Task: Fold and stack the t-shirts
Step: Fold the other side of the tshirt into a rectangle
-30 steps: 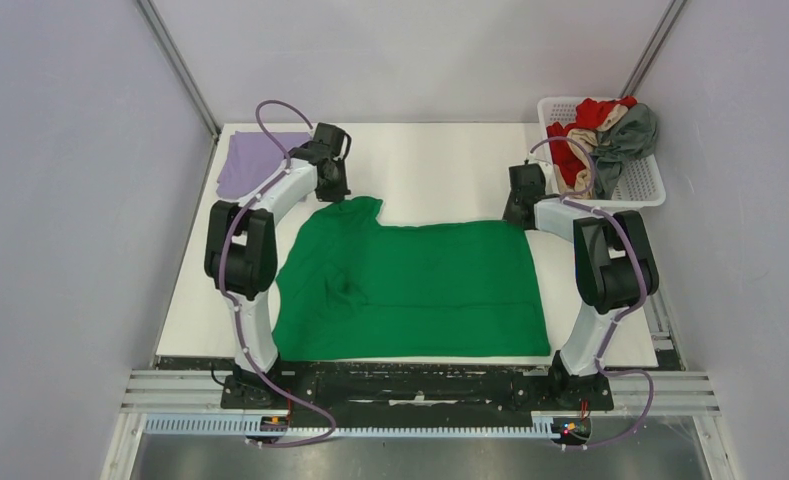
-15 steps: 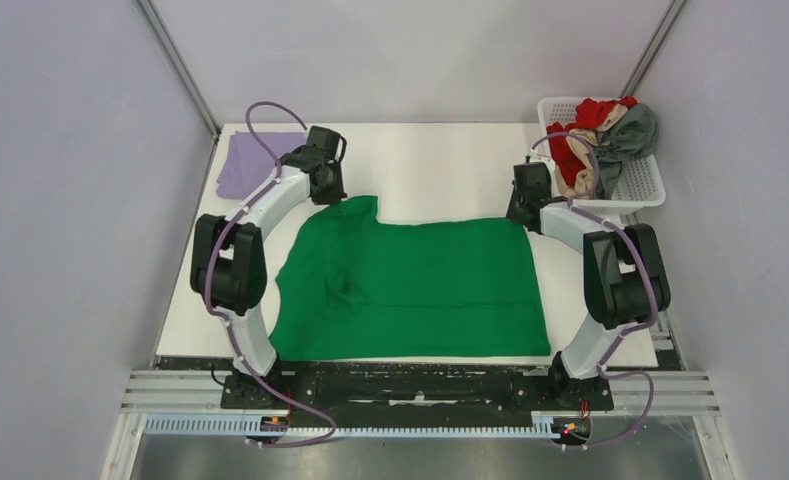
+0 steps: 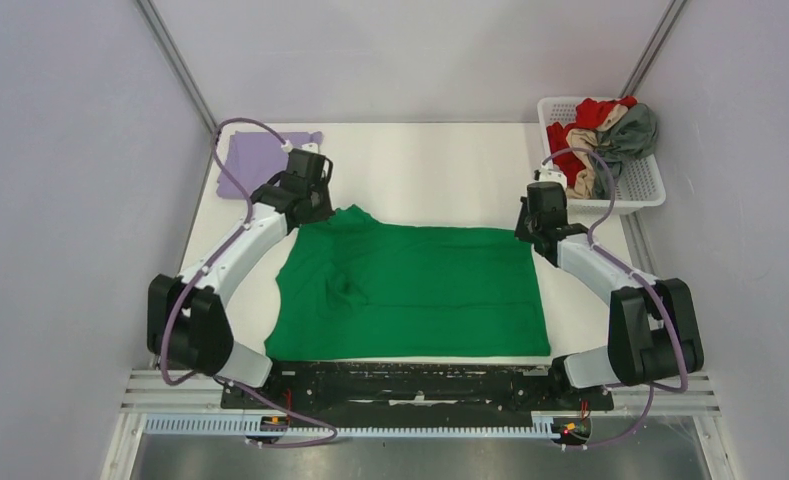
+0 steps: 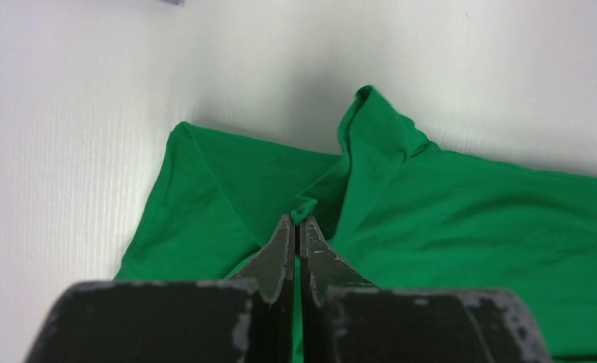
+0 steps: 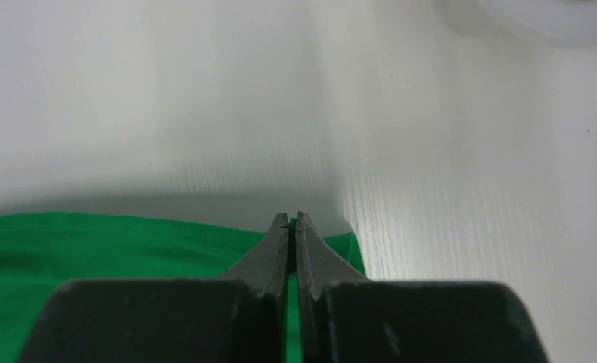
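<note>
A bright green t-shirt [image 3: 410, 290] lies spread over the middle of the white table. My left gripper [image 3: 315, 207] is shut on the green t-shirt's far left corner; the left wrist view shows a green fold [image 4: 304, 206] pinched between the tips. My right gripper [image 3: 535, 228] is shut on the shirt's far right corner, with green cloth [image 5: 129, 242] between the jaws. A folded lavender t-shirt [image 3: 255, 160] lies at the far left corner. Red, beige and dark grey t-shirts [image 3: 605, 135] are heaped in the basket.
A white lattice basket [image 3: 642, 185] stands at the far right corner of the table. Bare white table [image 3: 430, 170] lies beyond the green shirt. Grey walls close in on both sides.
Both grippers have risen, lifting the shirt's far edge with them. The raised far-left flap is still held up.
</note>
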Controlling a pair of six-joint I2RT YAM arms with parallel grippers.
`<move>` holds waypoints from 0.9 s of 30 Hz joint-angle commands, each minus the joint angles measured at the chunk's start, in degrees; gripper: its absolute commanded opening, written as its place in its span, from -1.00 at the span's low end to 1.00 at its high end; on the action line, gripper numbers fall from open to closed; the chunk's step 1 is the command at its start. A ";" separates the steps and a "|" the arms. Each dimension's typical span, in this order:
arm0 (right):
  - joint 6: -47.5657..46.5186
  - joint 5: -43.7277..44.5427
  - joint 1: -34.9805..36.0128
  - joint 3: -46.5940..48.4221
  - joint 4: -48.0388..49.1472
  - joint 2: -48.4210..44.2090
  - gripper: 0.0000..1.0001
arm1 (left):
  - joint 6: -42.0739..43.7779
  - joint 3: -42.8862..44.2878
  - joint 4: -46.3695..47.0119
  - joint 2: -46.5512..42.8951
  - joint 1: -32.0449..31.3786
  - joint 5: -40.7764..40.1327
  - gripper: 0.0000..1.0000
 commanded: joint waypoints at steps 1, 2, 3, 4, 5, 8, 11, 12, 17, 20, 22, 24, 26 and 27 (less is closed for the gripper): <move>-1.08 -0.44 0.65 -1.85 -0.69 -5.82 -1.00 | -4.46 -4.52 1.73 -8.15 -0.80 -3.39 -0.96; -1.05 -0.43 0.73 -2.38 -0.99 -7.03 -1.00 | -5.01 -5.87 1.73 -9.71 -0.92 -3.59 -0.96; -1.02 -0.53 0.72 -2.93 -1.26 -8.17 -1.00 | -5.50 -6.97 1.73 -11.10 -1.06 -3.74 -0.96; -1.10 -0.69 0.78 -3.62 -1.66 -9.05 -1.00 | -6.08 -8.27 1.73 -12.80 -1.33 -3.88 -0.96; -1.20 -0.84 0.83 -3.96 -2.17 -9.96 -1.00 | -6.79 -9.71 1.68 -14.51 -1.51 -4.23 -0.96; -1.48 -1.29 0.92 -5.55 -3.40 -12.79 -1.00 | -9.84 -13.72 1.73 -20.26 -1.82 -4.99 -0.96; -1.99 -1.51 0.90 -6.71 -4.43 -15.01 -1.00 | -12.80 -17.86 1.71 -25.71 -2.05 -4.16 -0.96; -2.17 -1.54 0.92 -6.98 -4.64 -15.60 -1.00 | -13.64 -19.43 1.73 -27.70 -2.24 -3.75 -0.96; -3.24 -1.39 0.91 -7.40 -5.78 -16.46 -1.00 | -17.48 -25.29 -1.57 -35.71 -3.50 -3.53 -0.96; -3.43 -1.45 0.97 -6.50 -6.45 -15.95 -1.00 | -19.04 -26.57 -4.51 -38.43 -4.45 -4.49 -0.96; -3.54 -1.22 0.93 -6.01 -7.02 -16.21 -1.00 | -20.24 -26.93 -6.83 -39.59 -5.20 -5.28 -0.96; -3.82 -0.62 0.97 -6.03 -7.53 -17.05 -1.00 | -21.36 -27.25 -9.42 -41.01 -5.80 -6.27 -0.96; -4.17 -0.45 0.94 -6.23 -8.01 -17.80 -1.00 | -22.37 -27.88 -10.92 -42.78 -6.17 -6.77 -0.96; -4.22 -0.97 0.94 -6.32 -7.96 -17.96 -1.00 | -22.62 -28.22 -11.38 -43.54 -6.34 -6.58 -0.96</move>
